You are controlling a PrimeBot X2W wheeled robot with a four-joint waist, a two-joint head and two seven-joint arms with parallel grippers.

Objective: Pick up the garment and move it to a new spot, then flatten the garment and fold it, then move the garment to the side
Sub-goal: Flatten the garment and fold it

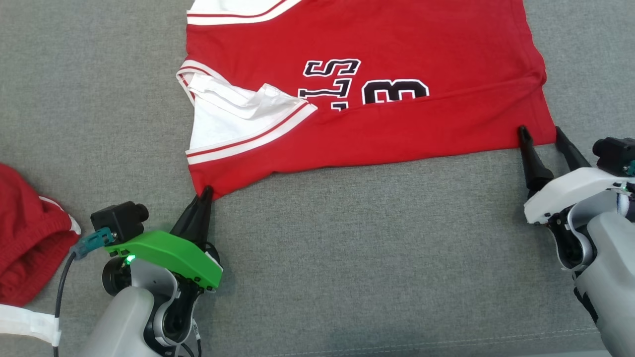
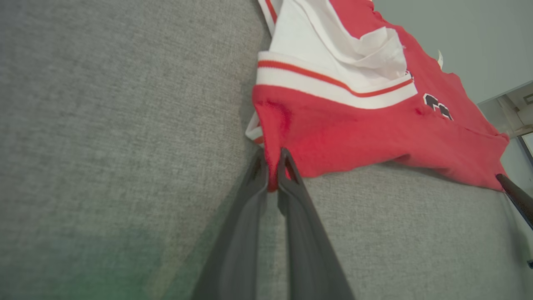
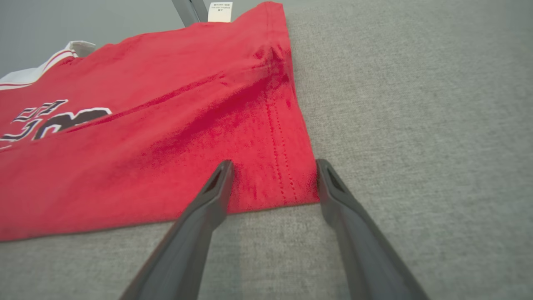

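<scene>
Two sets of jaws: you have one at each near corner of the garment (image 1: 367, 99), well apart from each other.
Left jaws: closed on the garment's near left corner. In the left wrist view you can see red cloth (image 2: 272, 175) pinched between the two tips.
Right jaws: wide open and holding nothing, astride the near right corner. One tip lies over the red cloth (image 3: 258, 183) and the other sits just beside the side hem, over the bare table (image 1: 347, 248). You cannot tell whether either tip presses on the cloth.
Garment: a red jersey spread flat on the table ahead of the robot, its far part cut off by the top edge of the head view. A fold line runs across it.
Lettering (image 1: 362, 87): black with a white outline, near the jersey's middle. The fold hides its lower part.
White panel (image 1: 223, 119): red-striped trim, rumpled, on the jersey's left side.
Label (image 3: 220, 11): small and white, at the far end of the right hem.
Second red garment (image 1: 25, 233): bunched at the table's left edge, well apart from the jersey.
Table: covered in grey woven cloth.
</scene>
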